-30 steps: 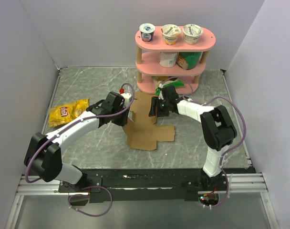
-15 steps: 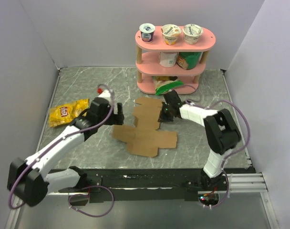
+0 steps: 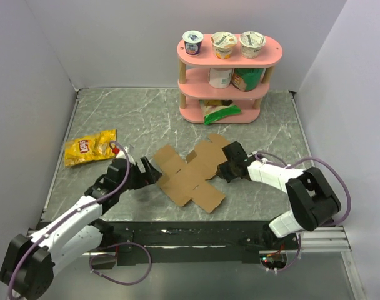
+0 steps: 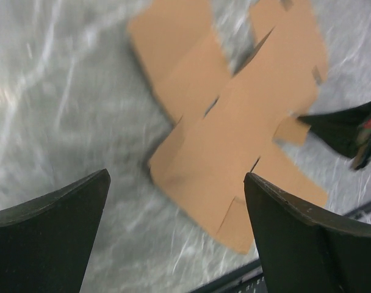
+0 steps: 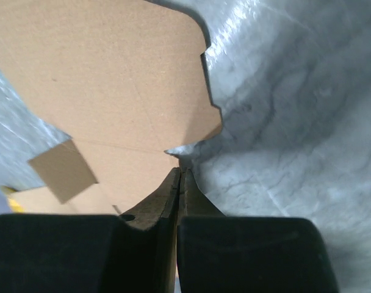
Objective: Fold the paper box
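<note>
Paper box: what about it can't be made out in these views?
Right wrist: the shut right gripper meets the paper box edge; whether it pinches the sheet is too fine to tell.
Left wrist: motion blur smears its creases.
Top external: the right arm covers that contact.

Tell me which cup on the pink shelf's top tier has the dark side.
The leftmost cup, with a dark blue side; the middle cup and right cup have pale sides.
</note>
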